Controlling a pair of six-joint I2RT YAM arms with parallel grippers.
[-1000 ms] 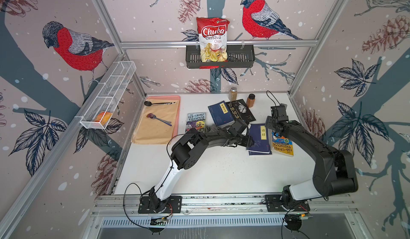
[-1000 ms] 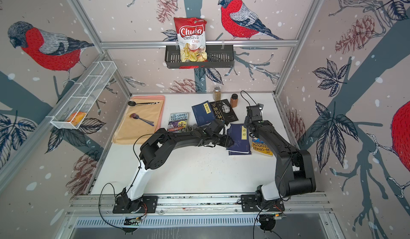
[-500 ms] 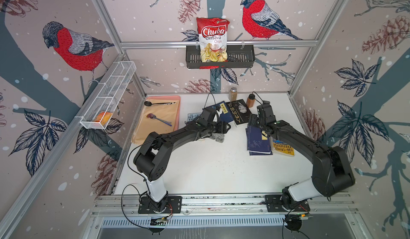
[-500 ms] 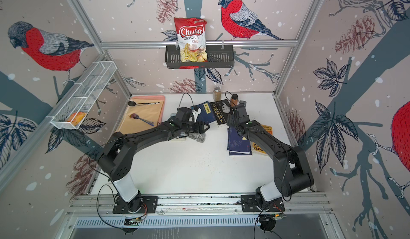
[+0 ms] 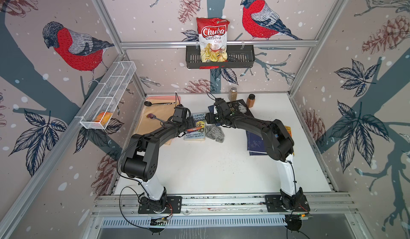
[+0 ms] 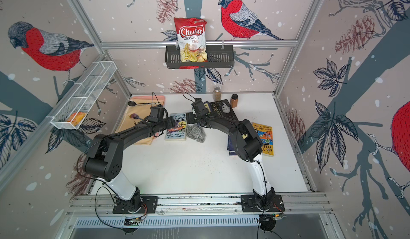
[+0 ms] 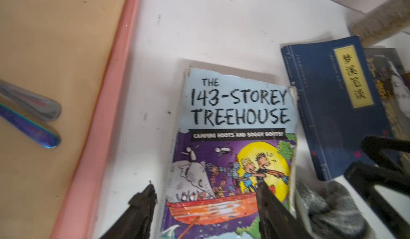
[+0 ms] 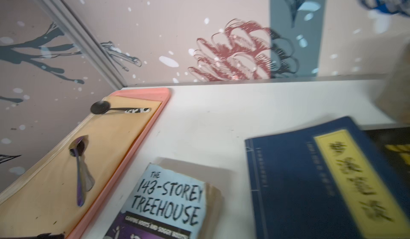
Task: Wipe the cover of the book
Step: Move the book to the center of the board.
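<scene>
Top views, near edge first: both arms stand on the front rail [image 5: 221, 201] and extend over the white table [image 5: 210, 171] toward its far half. Under the right arm's elbow lie a dark blue book [image 5: 254, 143], mostly hidden by the arm, and a yellow paperback [image 6: 264, 138], partly covered.

Mid-table, a crumpled grey cloth [image 5: 214, 133] lies loose, just beside the right edge of the 143-Storey Treehouse book [image 5: 196, 135]. The book lies flat, cover up.

Left gripper [image 7: 206, 193]: jaws spread wide and empty, over the lower half of that cover. In the left wrist view one finger [image 7: 269, 211] overlaps the cover art and the other stands off the book's edge, over the table. Whether either tip touches cannot be told.

Right gripper [image 5: 208, 118]: just beyond the cloth, by the book's far right corner. The left wrist view shows its fingers [image 7: 377, 147] as two separate black prongs with nothing between them. The right wrist view is blurred and does not show them clearly.

Left of the book, a wooden board [image 5: 146, 129] on a pink tray [image 7: 106, 115] carries a black spoon [image 8: 99, 107] and a purple-sheened spoon [image 8: 79, 182]. Farther back lie a blue book with a yellow label [image 7: 321, 115] and a black book [image 5: 240, 109], both partly under the right arm. Behind them a pale spice jar [image 5: 233, 94] and a brown spice jar [image 5: 250, 101] stand at the back wall.
</scene>
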